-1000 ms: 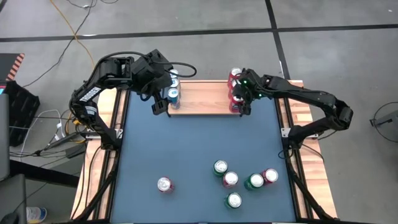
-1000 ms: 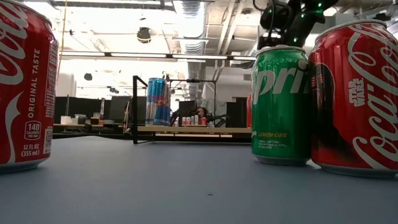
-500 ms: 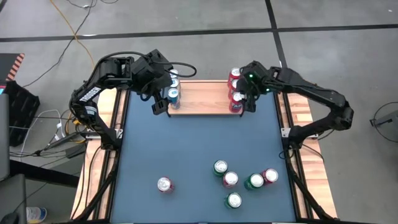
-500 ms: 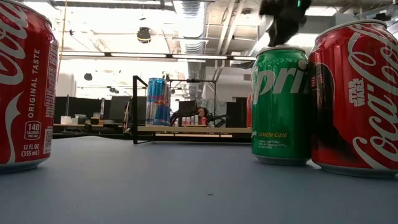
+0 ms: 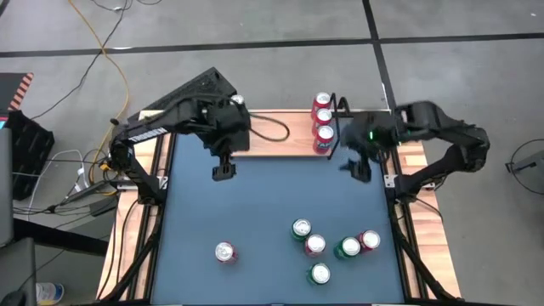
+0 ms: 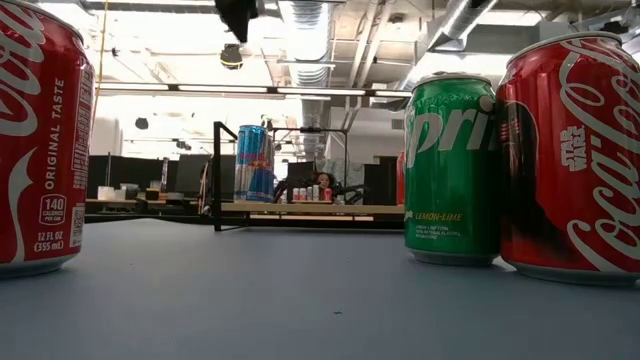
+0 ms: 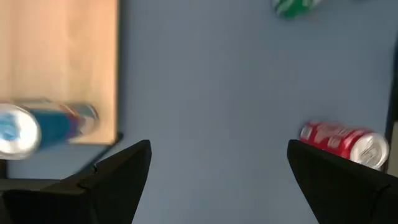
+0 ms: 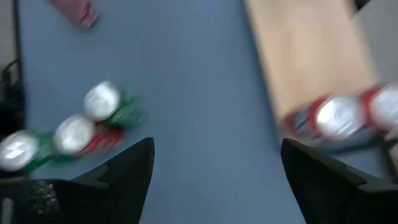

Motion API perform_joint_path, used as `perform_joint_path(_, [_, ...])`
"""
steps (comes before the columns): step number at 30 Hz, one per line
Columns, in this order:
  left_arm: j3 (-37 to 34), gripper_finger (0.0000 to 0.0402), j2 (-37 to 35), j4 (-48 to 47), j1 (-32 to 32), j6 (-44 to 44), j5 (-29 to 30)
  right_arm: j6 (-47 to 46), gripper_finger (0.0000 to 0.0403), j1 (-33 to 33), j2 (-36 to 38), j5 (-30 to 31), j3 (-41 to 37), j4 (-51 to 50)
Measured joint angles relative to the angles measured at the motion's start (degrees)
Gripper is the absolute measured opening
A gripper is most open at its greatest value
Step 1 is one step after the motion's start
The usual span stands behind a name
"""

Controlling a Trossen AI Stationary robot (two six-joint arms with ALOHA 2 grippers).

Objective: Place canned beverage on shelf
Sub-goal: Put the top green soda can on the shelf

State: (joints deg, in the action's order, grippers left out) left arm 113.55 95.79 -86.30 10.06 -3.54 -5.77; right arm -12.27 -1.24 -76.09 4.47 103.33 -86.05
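My blue table (image 5: pixel 255 212) carries the wooden shelf (image 5: pixel 280 136) at its far edge, five cans clustered (image 5: pixel 327 246) near me, and one lone red can (image 5: pixel 224 252).

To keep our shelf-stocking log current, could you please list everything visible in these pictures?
Light-wood shelf with black wire ends: one, at the table's far edge.
Red cans on the shelf: about three, in a tight row at its right end; exact count unclear.
Blue can on the shelf: at least one, upright at its left end.
Loose green cans: three, clustered near right on the table.
Loose red cans: three, one alone near left, two in the cluster.
Blue table with wooden rim: one.
Left gripper: open, empty, over the table before the shelf's left end.
Right gripper: open, empty, just off the shelf's right end.
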Motion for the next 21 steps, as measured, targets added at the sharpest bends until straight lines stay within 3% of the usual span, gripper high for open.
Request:
perform_joint_path(5, [-8.11, 0.0361, 0.0, 1.41, -1.02, -1.33, -1.84, -14.26, 0.0333, -13.11, -0.78, 0.46, 0.0, -3.9])
perform_joint_path(9, [-13.72, 0.0361, -0.01, 8.03, -2.22, -3.98, -4.84, -26.21, 0.0333, -22.74, -0.71, 6.69, -0.04, -3.77])
perform_joint_path(17, [-19.34, 0.0361, -0.02, 35.42, -5.19, -5.72, -11.67, -45.19, 0.0333, -37.16, -0.79, 18.58, -0.04, -3.99])
perform_joint_path(21, [-19.34, 0.0361, -0.02, 47.26, -7.29, -2.87, -9.93, -47.86, 0.0333, -41.24, -0.82, 21.22, -0.04, -3.97])
